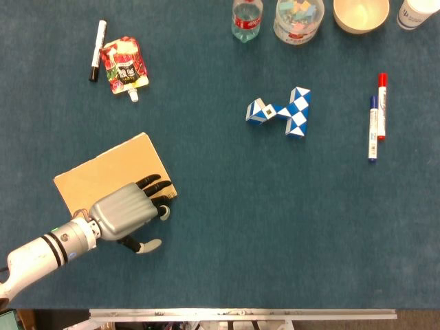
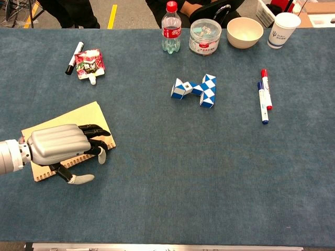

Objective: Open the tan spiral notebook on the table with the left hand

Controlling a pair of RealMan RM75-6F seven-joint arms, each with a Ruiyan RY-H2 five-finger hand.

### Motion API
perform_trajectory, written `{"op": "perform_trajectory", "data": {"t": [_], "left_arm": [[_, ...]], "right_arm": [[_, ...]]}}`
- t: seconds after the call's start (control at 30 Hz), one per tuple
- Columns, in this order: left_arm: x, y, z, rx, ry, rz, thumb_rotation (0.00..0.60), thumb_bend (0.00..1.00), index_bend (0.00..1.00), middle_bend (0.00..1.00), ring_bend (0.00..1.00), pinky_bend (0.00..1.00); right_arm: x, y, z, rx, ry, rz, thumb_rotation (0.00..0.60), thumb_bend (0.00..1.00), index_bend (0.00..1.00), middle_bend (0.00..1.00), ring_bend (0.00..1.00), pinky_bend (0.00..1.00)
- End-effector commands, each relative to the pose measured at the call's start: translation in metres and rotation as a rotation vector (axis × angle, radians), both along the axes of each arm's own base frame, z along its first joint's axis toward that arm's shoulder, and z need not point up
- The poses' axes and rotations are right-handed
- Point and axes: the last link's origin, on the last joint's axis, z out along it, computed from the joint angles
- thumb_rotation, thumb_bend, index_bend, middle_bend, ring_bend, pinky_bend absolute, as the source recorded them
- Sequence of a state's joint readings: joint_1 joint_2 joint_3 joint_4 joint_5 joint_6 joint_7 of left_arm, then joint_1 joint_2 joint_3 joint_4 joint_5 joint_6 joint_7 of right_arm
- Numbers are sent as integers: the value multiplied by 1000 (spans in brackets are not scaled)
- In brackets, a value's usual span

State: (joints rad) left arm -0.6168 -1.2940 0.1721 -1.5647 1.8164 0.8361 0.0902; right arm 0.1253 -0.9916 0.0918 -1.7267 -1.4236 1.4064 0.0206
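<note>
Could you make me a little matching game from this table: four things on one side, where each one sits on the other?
Things:
1. notebook
2. bowl
3. black pen
4. twisty puzzle

Places:
A. far edge, beside the paper cup
B. under the left hand
C. middle of the table
D. beside the snack pouch

Pairs: 1-B, 2-A, 3-D, 4-C
</note>
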Motion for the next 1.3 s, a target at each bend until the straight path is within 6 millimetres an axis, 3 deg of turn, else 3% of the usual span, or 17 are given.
{"op": "perform_trajectory", "data": {"t": [0.03,0.57,0.83,1.07,1.3], "left_arm": [[-1,4,2,12,10,7,147,325,329,248,36,75],[-18,43,14,164,69,87,135,325,312,248,36,75],[-26,63,29,294,68,143,117,325,283,232,36,75],[-37,62,56,346,66,238,101,325,276,229,40,75],[-69,49,93,429,137,306,64,324,304,275,46,75]], "right_arm": [[0,0,0,-2,0,-1,600,395,339,275,209,306],[-3,2,1,-7,-6,-8,600,395,339,275,208,306],[-3,4,3,-15,-10,0,600,395,339,275,209,306],[-2,5,3,-15,-15,7,600,395,339,275,209,306],[-2,4,1,-7,-17,11,600,395,339,275,209,306]]}}
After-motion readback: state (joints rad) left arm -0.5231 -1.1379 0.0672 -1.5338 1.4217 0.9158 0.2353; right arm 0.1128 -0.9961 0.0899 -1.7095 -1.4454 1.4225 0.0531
